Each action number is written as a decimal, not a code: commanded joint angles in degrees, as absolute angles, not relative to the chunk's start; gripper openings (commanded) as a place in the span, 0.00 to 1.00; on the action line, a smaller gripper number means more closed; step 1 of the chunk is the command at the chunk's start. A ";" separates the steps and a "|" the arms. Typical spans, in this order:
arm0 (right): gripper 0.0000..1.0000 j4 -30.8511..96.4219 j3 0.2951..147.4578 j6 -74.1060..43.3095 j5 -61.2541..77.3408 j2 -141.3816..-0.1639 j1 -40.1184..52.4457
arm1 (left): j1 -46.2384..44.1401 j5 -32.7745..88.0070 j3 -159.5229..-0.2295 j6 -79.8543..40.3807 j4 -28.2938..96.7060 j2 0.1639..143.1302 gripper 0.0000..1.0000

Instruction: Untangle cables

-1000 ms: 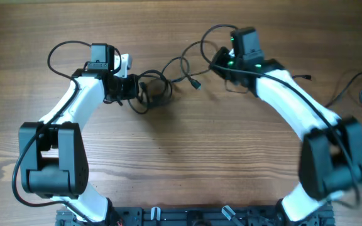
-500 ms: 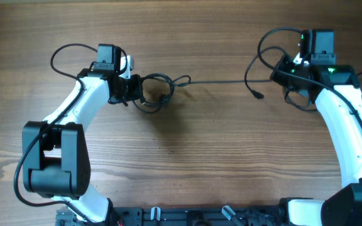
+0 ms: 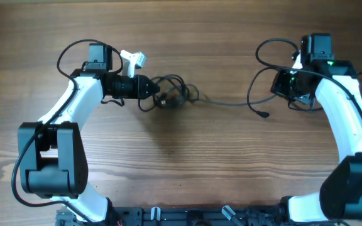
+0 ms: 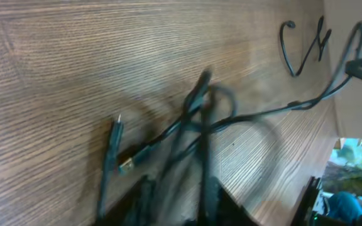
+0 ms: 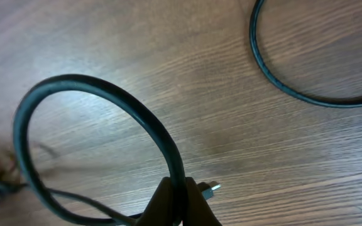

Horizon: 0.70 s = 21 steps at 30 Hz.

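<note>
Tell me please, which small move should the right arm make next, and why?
Probably the right gripper should pull a little to the right, away from the tangle. It is shut on the black cable, and the strand to the tangle by the left gripper sags slightly above the table, so it is not yet drawn out. Whether the left gripper grips the tangle is unclear.

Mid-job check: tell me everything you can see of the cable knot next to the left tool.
The cable knot is a small bunch of thin black loops hanging above the wooden table at the tip of the left tool; whether that tool grips it is unclear. The blurred left wrist view shows a metal-tipped plug sticking out. One strand leaves it rightward, slack, to the right tool, which pinches it.
</note>
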State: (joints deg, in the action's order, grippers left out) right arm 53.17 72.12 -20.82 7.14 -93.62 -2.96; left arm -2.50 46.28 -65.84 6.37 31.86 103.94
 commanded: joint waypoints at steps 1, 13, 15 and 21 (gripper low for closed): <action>0.04 53.25 71.70 -19.86 8.29 -95.92 -3.33 | -2.15 47.66 -65.47 7.49 31.73 103.96 0.47; 0.76 51.40 71.70 -16.71 8.91 -96.25 -3.33 | -2.13 43.57 -65.47 7.07 31.03 103.96 1.00; 0.80 51.29 71.70 -16.71 9.82 -96.25 -3.29 | -2.13 43.57 -65.47 7.07 31.00 103.96 1.00; 0.78 50.57 71.70 -14.55 21.58 -96.25 2.90 | 2.92 43.42 -65.49 -2.76 29.15 100.18 1.00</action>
